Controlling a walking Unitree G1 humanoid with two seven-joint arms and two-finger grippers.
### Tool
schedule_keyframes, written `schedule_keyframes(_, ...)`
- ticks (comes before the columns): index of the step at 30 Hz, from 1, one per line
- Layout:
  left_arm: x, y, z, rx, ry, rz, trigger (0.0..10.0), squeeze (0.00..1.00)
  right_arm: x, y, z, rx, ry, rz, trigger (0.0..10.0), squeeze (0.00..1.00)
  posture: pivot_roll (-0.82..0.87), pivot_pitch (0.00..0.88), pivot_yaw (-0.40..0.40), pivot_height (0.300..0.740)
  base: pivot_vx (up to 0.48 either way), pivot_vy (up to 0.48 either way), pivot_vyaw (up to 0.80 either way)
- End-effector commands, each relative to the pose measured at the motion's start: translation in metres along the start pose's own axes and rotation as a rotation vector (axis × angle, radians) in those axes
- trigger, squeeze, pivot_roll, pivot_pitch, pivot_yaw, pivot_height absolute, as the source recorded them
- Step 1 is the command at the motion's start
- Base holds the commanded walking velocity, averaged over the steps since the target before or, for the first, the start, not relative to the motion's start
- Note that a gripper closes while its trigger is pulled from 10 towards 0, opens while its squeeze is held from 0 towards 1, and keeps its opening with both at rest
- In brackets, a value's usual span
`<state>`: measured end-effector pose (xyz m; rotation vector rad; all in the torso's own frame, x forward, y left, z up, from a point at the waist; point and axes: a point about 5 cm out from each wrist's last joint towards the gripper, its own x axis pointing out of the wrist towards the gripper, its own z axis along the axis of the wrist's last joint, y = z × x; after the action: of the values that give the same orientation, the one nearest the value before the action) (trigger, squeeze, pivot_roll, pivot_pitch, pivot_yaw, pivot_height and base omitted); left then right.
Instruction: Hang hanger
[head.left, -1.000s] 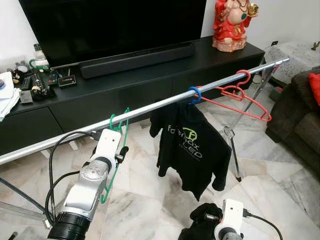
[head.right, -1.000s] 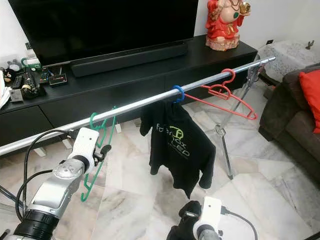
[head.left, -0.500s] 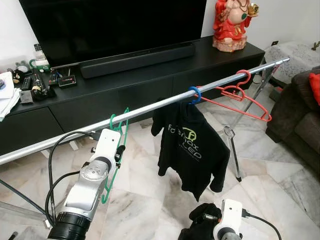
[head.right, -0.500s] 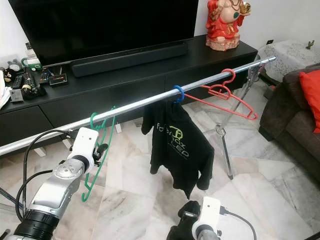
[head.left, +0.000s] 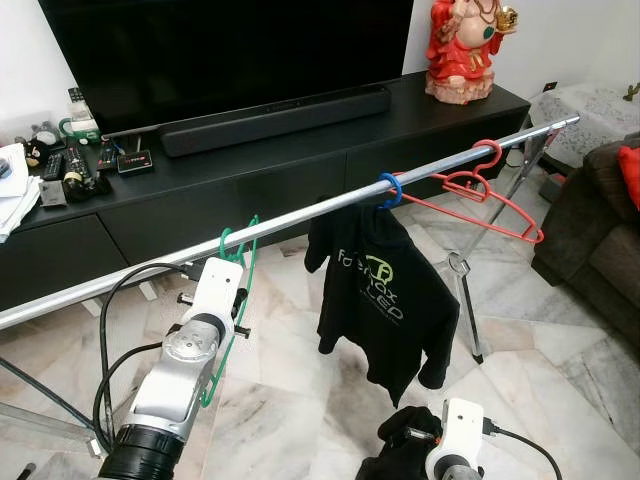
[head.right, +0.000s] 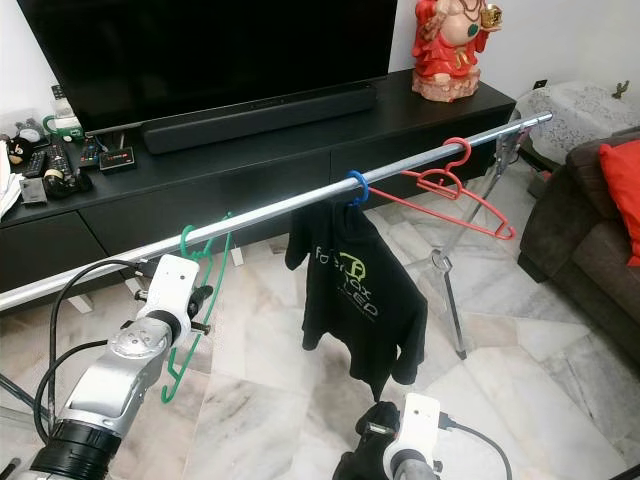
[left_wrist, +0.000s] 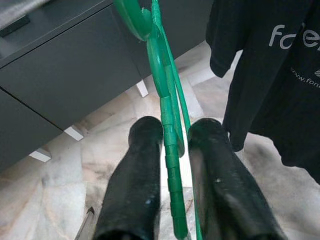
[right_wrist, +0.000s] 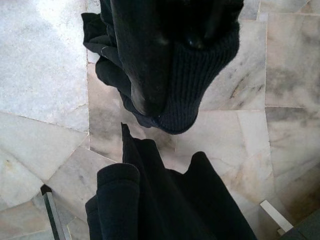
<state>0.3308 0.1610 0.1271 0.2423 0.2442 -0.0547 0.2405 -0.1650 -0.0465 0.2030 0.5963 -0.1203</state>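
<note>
Marble floor is spread under everything; a long black TV cabinet sits well beyond both grippers, with a soundbar and a red figurine on top. A metal rail is run diagonally across, just above and ahead of the left gripper. A black t-shirt is hung from the rail on a blue hanger hook, between the two arms. A red hanger is hooked further along, well off to the right. The green hanger is hooked on the rail right by the left gripper; its frame is seen between the two black fingers, which are parted slightly, touching on one side, gap on the other. The right gripper is held lower than the left one, well above the floor, closed on dark cloth that is bunched over its fingers.
</note>
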Motion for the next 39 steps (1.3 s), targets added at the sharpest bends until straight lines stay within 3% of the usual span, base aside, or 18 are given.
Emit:
schedule_keyframes(1,-0.001,0.003,0.001,-0.009,-0.011,0.020,0.0,0.00,0.000,0.001,-0.002,-0.006,0.013,0.001,10.0,0.00,0.05,0.089,0.041,0.740,0.000,0.000,0.00)
schedule_keyframes(19,-0.004,0.002,-0.001,0.001,-0.008,-0.001,0.0,0.00,0.000,0.001,-0.004,-0.005,0.024,-0.004,10.0,0.00,0.06,0.100,0.046,0.740,0.000,0.000,0.00)
schedule_keyframes(22,-0.005,0.003,0.005,-0.038,-0.068,0.003,0.0,0.00,-0.001,0.001,-0.004,-0.005,0.025,-0.004,10.0,0.00,0.05,0.101,0.045,0.740,0.000,0.000,0.00)
schedule_keyframes(24,-0.010,-0.001,0.017,-0.080,-0.177,-0.035,0.0,0.00,-0.001,0.000,-0.004,-0.006,0.026,-0.005,10.0,0.00,0.06,0.103,0.042,0.740,0.000,0.000,0.00)
schedule_keyframes(27,-0.019,-0.003,0.017,-0.144,-0.244,-0.062,0.0,0.00,-0.001,0.000,-0.004,-0.010,0.028,-0.005,10.0,0.00,0.06,0.105,0.041,0.740,0.000,0.000,0.00)
schedule_keyframes(33,-0.031,0.002,0.009,-0.180,-0.262,-0.041,0.0,0.00,-0.001,-0.002,-0.005,-0.014,0.030,-0.007,10.0,0.00,0.06,0.109,0.034,0.740,0.000,0.000,0.00)
schedule_keyframes(39,-0.049,0.004,-0.006,-0.124,-0.277,-0.121,0.0,0.00,-0.001,-0.003,-0.005,-0.019,0.033,-0.004,10.0,0.00,0.06,0.111,0.029,0.740,0.000,0.000,0.00)
